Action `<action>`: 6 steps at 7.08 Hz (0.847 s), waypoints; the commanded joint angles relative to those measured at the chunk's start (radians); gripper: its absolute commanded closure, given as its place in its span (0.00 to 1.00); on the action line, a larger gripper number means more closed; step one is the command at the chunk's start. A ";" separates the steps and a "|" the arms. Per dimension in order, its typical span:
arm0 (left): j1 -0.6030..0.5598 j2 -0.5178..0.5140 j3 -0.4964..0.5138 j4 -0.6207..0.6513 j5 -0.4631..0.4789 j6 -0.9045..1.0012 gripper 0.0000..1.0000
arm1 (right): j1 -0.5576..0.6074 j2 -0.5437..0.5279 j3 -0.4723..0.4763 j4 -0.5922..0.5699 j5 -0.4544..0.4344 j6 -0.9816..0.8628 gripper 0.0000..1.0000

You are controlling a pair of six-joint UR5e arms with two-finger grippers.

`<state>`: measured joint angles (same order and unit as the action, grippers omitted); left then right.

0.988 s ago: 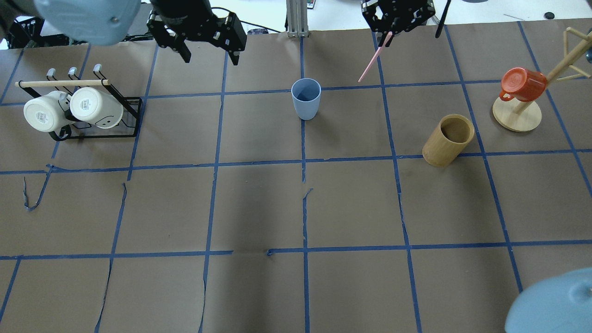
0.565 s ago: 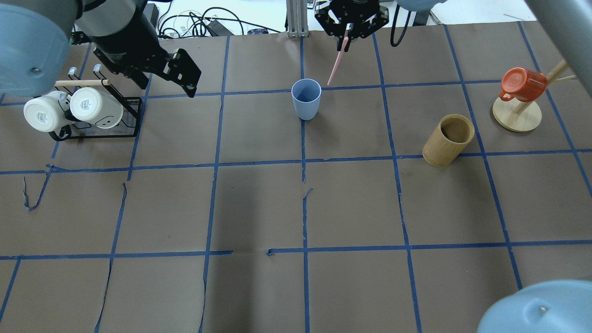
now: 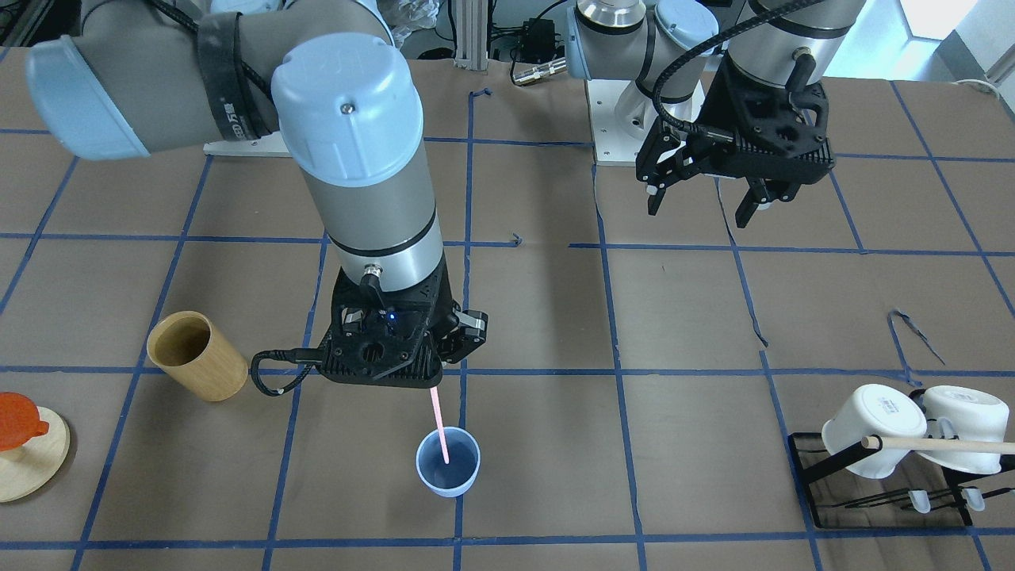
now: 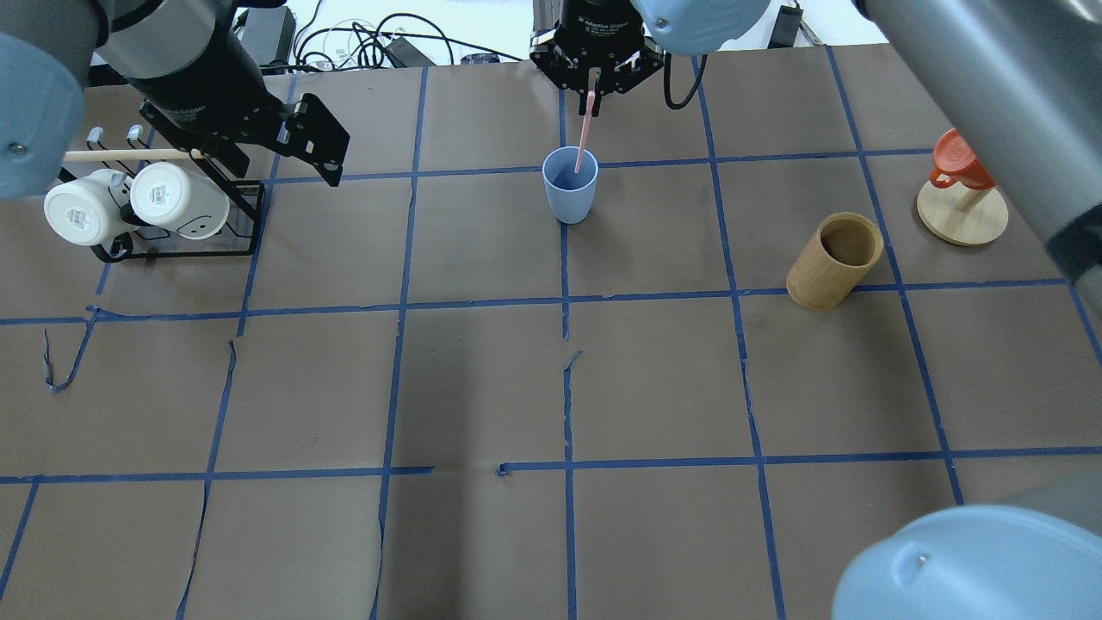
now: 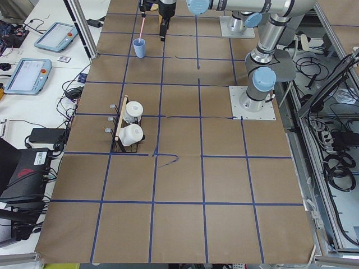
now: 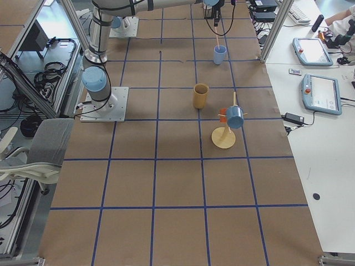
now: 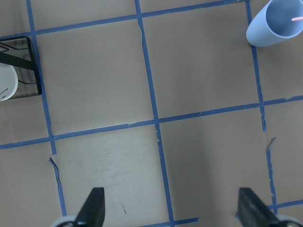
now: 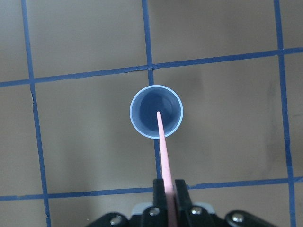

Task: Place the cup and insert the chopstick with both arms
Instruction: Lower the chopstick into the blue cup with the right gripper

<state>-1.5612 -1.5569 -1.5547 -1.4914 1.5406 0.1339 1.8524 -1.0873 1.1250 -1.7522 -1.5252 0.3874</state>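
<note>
Near the middle of the desk's far edge, on the operators' side, upright with mouth up: a light-blue plastic cup (image 4: 569, 196), sitting on a blue tape line of the brown paper desk cover (image 4: 482, 387). Straight above it, pointing down, the right gripper (image 4: 592, 84), clenched on the top end of a thin pink chopstick (image 4: 585, 138). Held nearly vertical, with the lower tip inside the ring of the cup's rim as seen from the right wrist camera, the overhead camera and the front camera alike; impossible to tell whether touching the bottom. Over the robot's-left half of the desk, well apart from the cup and nearer the robot's edge, the left gripper (image 3: 702, 208), released, jaws spread wide with nothing between them, hanging above bare paper. Toward the far corner on the robot's left, a black wire rack (image 4: 189, 253) carrying two white mugs (image 4: 176, 200) tipped on their sides under a thin wooden dowel (image 4: 120, 156). On the right half, between the cup and the right end of the desk, a tan wooden cylinder (image 4: 833, 263), standing open end up. Near the far corner on the robot's right, a round-based wooden mug tree (image 4: 962, 217) with an orange-red mug (image 4: 956, 162) hung on one branch and, in the right-end camera, a blue mug (image 6: 235, 117) on another.
</note>
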 commanded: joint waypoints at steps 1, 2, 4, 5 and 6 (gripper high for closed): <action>0.003 0.017 -0.016 -0.001 -0.001 -0.004 0.00 | 0.001 0.035 0.006 0.000 0.002 0.007 0.91; 0.003 0.018 -0.018 0.000 -0.002 -0.004 0.00 | 0.005 0.047 0.009 0.000 0.005 0.007 0.91; 0.001 0.027 -0.033 -0.001 -0.005 -0.002 0.00 | 0.007 0.052 0.027 -0.012 0.010 0.010 0.85; 0.001 0.041 -0.053 0.002 -0.005 -0.004 0.00 | 0.008 0.053 0.033 -0.012 0.010 0.008 0.72; 0.003 0.060 -0.077 0.011 -0.005 -0.004 0.00 | 0.011 0.052 0.044 -0.022 0.008 0.010 0.60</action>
<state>-1.5597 -1.5167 -1.6056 -1.4883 1.5359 0.1307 1.8607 -1.0353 1.1574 -1.7658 -1.5161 0.3964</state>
